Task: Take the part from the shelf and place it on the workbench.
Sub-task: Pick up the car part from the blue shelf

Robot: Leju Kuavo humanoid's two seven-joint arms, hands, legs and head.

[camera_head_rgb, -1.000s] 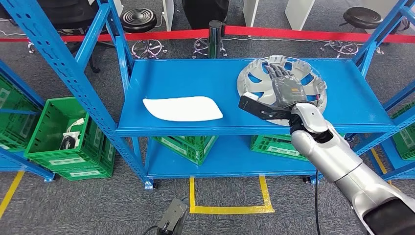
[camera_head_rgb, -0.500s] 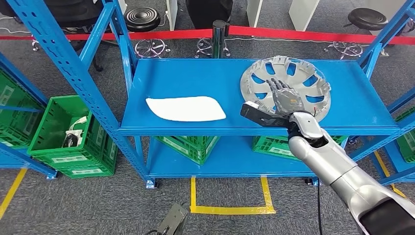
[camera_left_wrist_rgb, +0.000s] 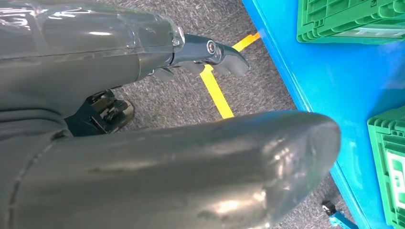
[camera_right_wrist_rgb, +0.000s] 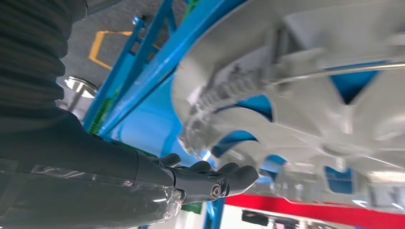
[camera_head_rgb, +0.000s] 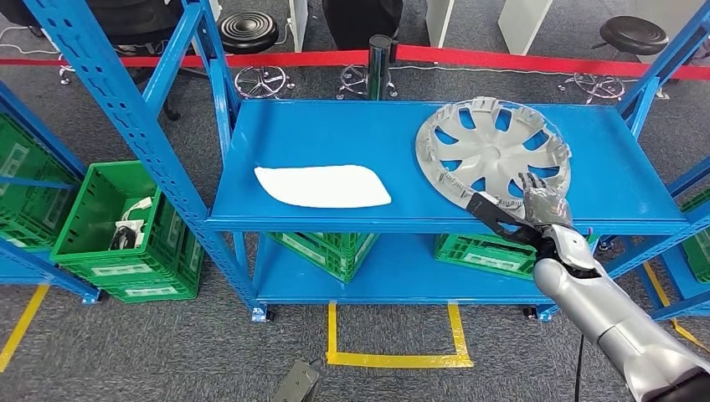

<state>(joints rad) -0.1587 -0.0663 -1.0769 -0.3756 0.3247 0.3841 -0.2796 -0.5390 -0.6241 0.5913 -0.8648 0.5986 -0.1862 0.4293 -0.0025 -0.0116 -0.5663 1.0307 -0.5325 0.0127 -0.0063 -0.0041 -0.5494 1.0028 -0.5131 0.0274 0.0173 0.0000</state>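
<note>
Hubcap point(camera_head_rgb: 494, 149), silver with cut-out spokes, lay flat on the right part of the blue shelf point(camera_head_rgb: 335, 134) in the head view, its near edge close to the shelf's front lip. The right hand point(camera_head_rgb: 542, 205) sat at that near edge, just right of the hubcap's lowest point, with its fingers point(camera_head_rgb: 536, 186) spread and pointing away from the robot and nothing held in them. A dark bar stuck out leftward from the wrist, crossing the shelf's front lip. To the left on the same shelf, well apart from the hubcap, lay a flat white sheet point(camera_head_rgb: 323, 185). Green crates point(camera_head_rgb: 113, 230) stood on the lower level and at the left side, and a red barrier tape point(camera_head_rgb: 519, 60) ran across the far floor beside black stools point(camera_head_rgb: 249, 32).

From the left wrist, the left hand point(camera_left_wrist_rgb: 205, 55) hung over grey carpet point(camera_left_wrist_rgb: 181, 100) with a yellow floor line point(camera_left_wrist_rgb: 217, 93), its fingers stretched out nearly straight, holding nothing; the blue shelf edge and green crates were on the far side.

From the right wrist, the hubcap point(camera_right_wrist_rgb: 305, 90) loomed large and blurred, right next to the right hand point(camera_right_wrist_rgb: 210, 179). The fingers lay stretched out together just beside its rim, released; whether they touched the rim I could not tell.
</note>
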